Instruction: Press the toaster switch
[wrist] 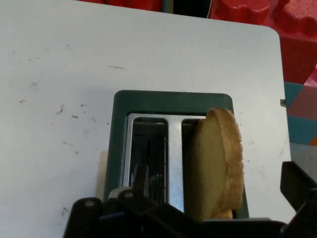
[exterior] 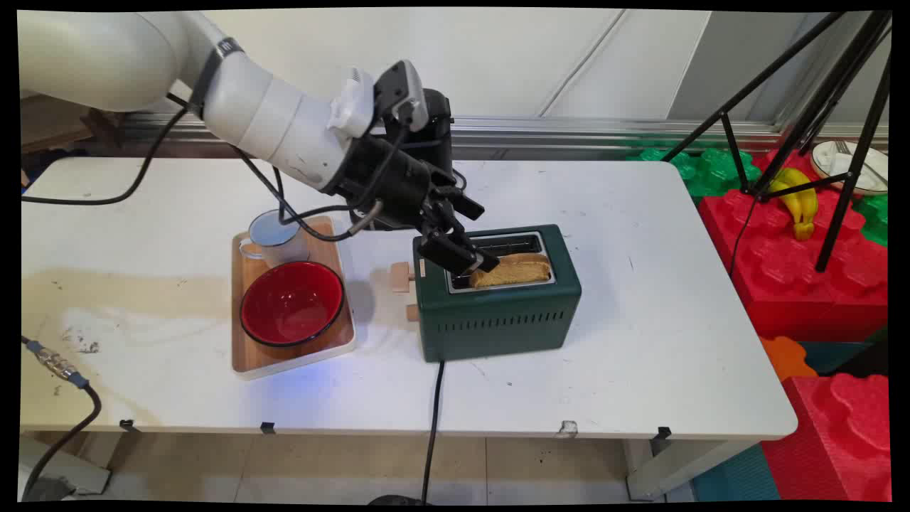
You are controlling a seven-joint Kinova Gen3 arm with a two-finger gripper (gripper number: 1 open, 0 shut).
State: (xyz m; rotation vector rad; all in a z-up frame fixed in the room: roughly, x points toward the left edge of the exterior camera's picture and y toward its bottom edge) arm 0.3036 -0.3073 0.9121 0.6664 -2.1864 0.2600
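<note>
Pincer point(exterior: 475, 262) open at toast point(exterior: 513, 270), which stands partly raised in toaster point(exterior: 498, 306) slot directly below. Fingertips hidden behind toast's near end.

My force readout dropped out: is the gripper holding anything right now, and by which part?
No: the gripper has its open fingers at the left end of the toast slice, which sticks up from the near slot of the green toaster.

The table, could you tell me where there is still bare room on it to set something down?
The table is bare right of the green toaster, out to its right edge, and along the near edge before the wooden tray. It is crowded at the middle, where tray, red bowl, mug and toaster stand close under the gripper.
</note>
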